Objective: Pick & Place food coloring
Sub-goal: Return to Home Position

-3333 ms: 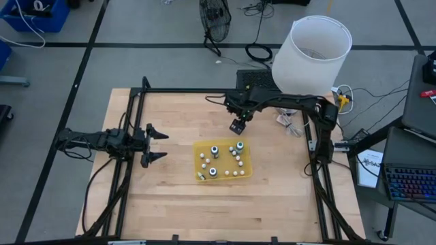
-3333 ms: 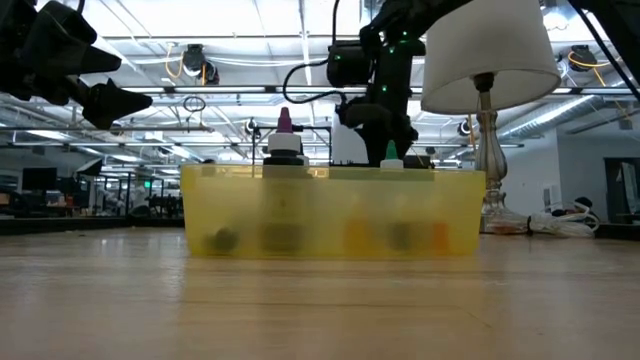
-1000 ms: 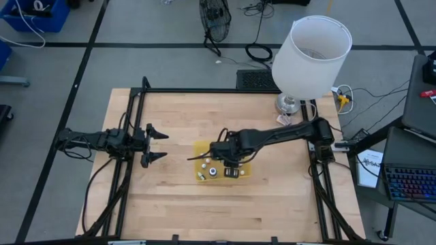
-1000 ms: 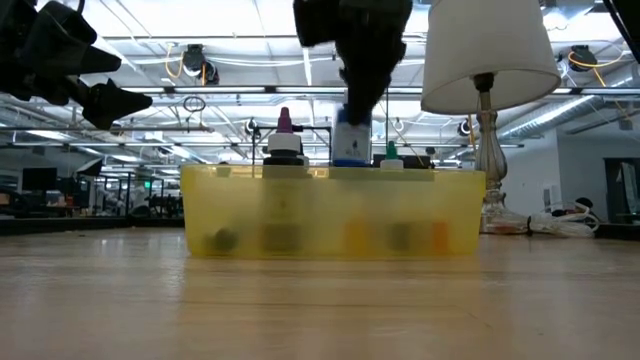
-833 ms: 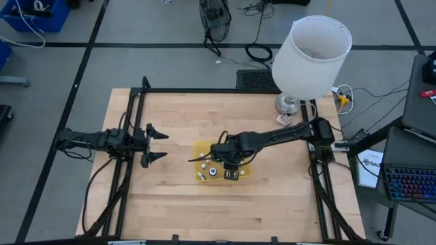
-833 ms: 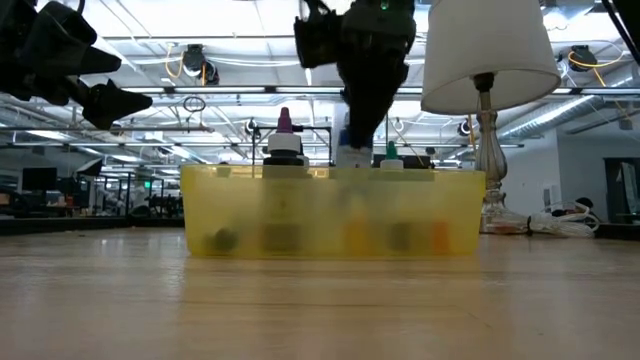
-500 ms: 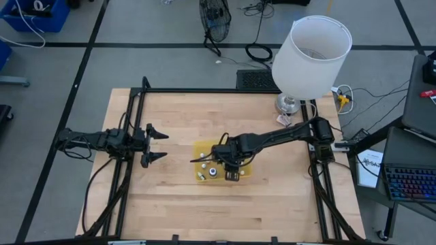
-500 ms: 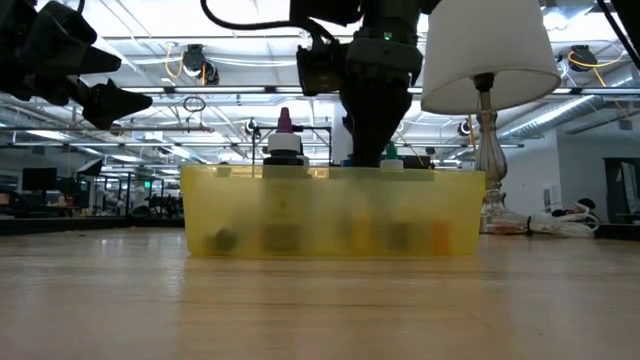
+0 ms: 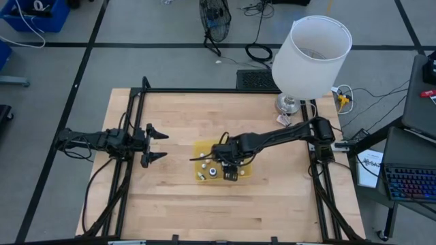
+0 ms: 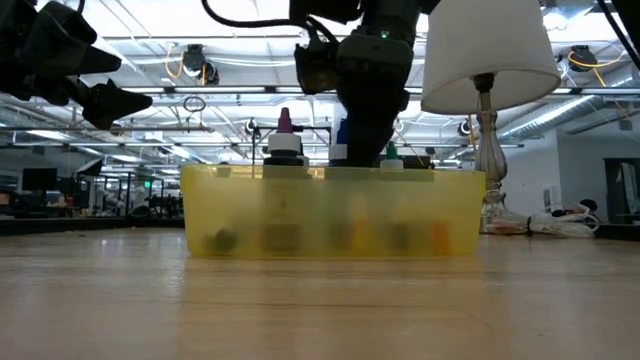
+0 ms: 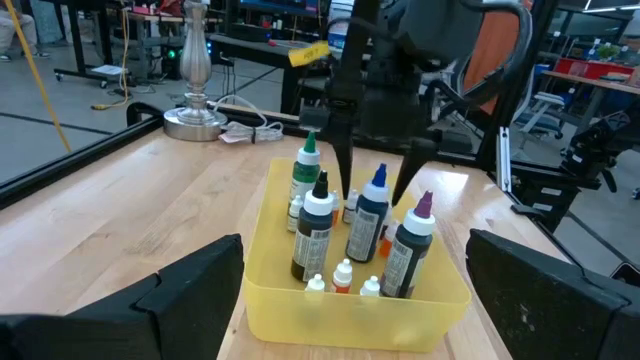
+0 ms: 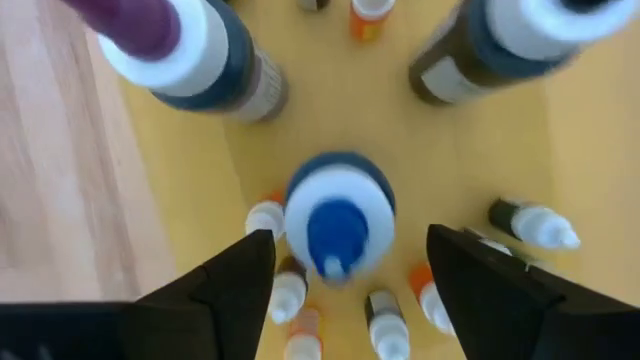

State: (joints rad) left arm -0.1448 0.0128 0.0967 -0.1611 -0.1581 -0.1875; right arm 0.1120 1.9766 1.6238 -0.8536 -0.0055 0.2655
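A yellow bin [image 9: 199, 147] sits mid-table and holds several larger colouring bottles: a blue-tipped one [image 11: 370, 212], a purple-tipped one [image 11: 410, 245], a black-tipped one [image 11: 316, 225] and a green-tipped one [image 11: 305, 170]. Tiny pale-capped dropper bottles [image 11: 343, 273] stand on its floor. My right gripper [image 12: 350, 240] is open above the bin, pointing down. Its fingers [image 11: 344, 160] stand on either side of the blue-tipped bottle [image 12: 338, 215] without touching it, and the bottle stands upright on the bin floor. My left gripper [image 9: 154, 144] waits open near the table's left edge.
A lamp with a large white shade [image 9: 312, 47] stands at the table's far right corner, its base [image 9: 288, 103] beside loose cables. Black frame rails [image 9: 184, 90] run along the table's edges. Bare wood lies near, left and right of the bin.
My right gripper has come down over the bin, lowering the blue-tipped bottle from above the rim in among the other bottles. In the last half second the gripper has risen slightly, and the bottle has stayed standing in the bin.
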